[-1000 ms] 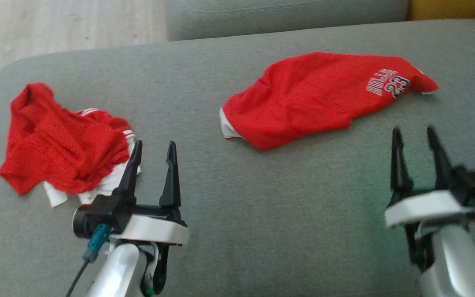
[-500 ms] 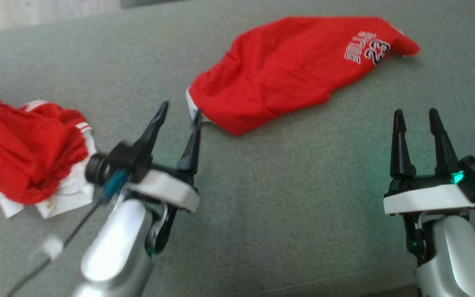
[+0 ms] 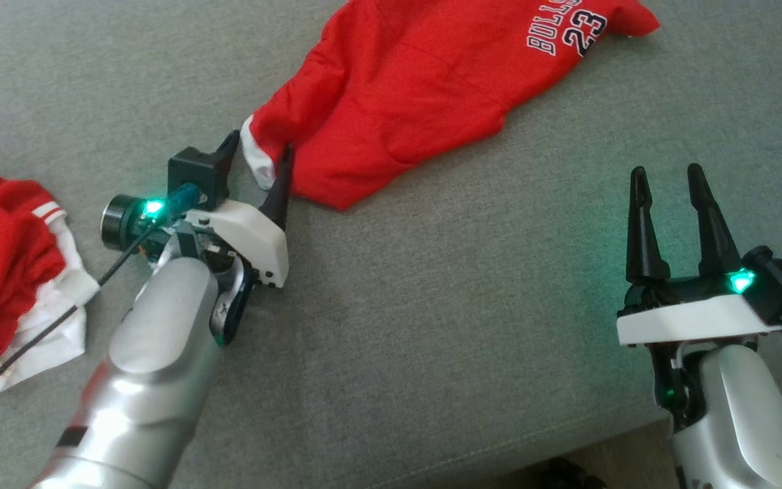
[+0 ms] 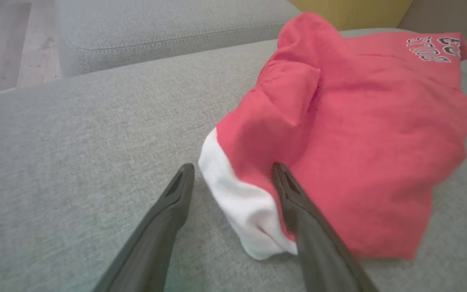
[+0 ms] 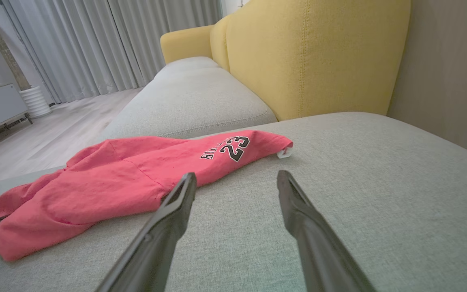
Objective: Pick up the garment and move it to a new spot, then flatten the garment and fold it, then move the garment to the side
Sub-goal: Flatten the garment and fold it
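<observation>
On the grey sofa (image 3: 432,326), a crumpled red-and-white heap (image 3: 4,272) is lying at the far left, out of the work. The left gripper (image 3: 259,142) is standing with its 2 fingers spread, straddling the white hem corner (image 4: 233,194) of the red garment (image 3: 418,88), not yet clamped. From that corner the garment is stretching away up and rightward, its long axis slanting toward the number print (image 3: 584,34). The right gripper (image 3: 665,170) is waiting with fingers apart, well short of the cloth, so the left arm is sitting nearer for the pick.
</observation>
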